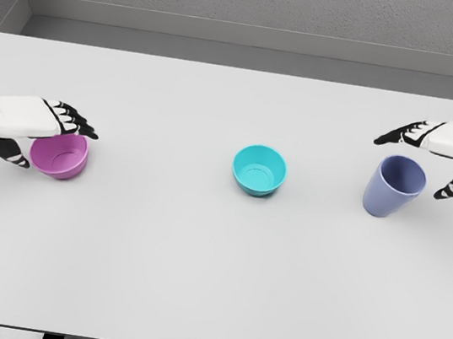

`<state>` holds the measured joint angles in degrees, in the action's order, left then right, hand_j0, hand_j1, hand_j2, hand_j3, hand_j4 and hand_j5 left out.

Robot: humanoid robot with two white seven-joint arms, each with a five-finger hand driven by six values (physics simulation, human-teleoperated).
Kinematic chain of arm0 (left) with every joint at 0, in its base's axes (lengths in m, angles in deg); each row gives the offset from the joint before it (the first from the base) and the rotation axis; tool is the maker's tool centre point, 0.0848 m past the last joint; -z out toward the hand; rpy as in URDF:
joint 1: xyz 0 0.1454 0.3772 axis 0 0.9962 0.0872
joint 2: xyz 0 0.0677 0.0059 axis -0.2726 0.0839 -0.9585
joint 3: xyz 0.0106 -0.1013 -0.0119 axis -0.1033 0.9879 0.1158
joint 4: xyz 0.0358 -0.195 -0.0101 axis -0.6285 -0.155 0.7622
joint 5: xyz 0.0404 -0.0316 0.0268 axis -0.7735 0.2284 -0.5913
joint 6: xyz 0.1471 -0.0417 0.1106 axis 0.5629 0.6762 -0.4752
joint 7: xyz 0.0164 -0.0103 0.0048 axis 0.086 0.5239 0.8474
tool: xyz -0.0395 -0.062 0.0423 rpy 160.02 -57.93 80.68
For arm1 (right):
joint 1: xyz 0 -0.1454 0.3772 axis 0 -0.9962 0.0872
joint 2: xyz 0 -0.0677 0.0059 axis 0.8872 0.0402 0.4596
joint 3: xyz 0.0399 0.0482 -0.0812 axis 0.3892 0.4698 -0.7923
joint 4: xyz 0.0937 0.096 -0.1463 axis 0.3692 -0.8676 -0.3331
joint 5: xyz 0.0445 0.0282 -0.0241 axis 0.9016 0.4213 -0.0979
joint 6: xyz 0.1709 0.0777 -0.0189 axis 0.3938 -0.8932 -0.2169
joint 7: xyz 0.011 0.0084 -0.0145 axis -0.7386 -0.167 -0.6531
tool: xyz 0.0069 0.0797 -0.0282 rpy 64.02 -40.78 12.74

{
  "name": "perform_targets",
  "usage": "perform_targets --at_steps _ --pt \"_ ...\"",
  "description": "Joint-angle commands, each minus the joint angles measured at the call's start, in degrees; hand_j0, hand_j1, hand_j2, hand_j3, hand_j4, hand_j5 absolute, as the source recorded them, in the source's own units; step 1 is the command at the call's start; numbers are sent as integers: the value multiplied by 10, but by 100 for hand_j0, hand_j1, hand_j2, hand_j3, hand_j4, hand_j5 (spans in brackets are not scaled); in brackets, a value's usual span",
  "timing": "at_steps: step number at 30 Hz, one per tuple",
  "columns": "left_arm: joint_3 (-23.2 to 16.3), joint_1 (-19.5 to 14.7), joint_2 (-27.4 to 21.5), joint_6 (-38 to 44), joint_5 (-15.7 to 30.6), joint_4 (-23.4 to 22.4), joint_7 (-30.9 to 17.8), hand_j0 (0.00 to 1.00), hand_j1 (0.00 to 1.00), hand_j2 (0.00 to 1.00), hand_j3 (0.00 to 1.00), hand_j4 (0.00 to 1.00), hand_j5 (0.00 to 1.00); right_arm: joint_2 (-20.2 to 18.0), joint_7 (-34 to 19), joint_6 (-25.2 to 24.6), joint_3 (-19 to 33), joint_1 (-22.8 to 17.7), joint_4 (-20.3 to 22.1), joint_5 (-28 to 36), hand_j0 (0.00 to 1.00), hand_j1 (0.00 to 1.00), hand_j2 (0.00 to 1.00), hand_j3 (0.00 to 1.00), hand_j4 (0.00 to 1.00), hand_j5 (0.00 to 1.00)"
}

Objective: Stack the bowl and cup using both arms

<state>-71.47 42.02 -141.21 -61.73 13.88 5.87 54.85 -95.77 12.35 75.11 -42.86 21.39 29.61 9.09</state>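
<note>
A pink bowl point(62, 159) stands on the white table point(196, 259) at the left. My left hand point(53, 144) reaches over it, fingers point(72, 120) spread above its rim and the thumb low at its left side; I see no firm grasp. In the middle sits a teal bowl point(259, 170), upright and untouched. At the right stands a blue-violet cup point(393, 187). Over it hovers my right hand point(411, 168), open, with fingers point(404, 135) above and behind the rim and the thumb off to the cup's right, apart from it.
Grey walls close off the far side of the table and its left corner. The table's front edge runs along the bottom of the view.
</note>
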Motion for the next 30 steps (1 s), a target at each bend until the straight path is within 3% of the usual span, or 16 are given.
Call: perform_targets --at_steps 1,30 --pt "0 -1 0 1 3 -1 1 100 100 100 100 100 100 1 0 0 1 -2 -6 2 100 100 100 100 100 100" --pt "-1 2 8 1 1 -18 1 100 100 100 100 100 100 47 0 0 0 -17 -46 -27 100 100 100 100 100 100"
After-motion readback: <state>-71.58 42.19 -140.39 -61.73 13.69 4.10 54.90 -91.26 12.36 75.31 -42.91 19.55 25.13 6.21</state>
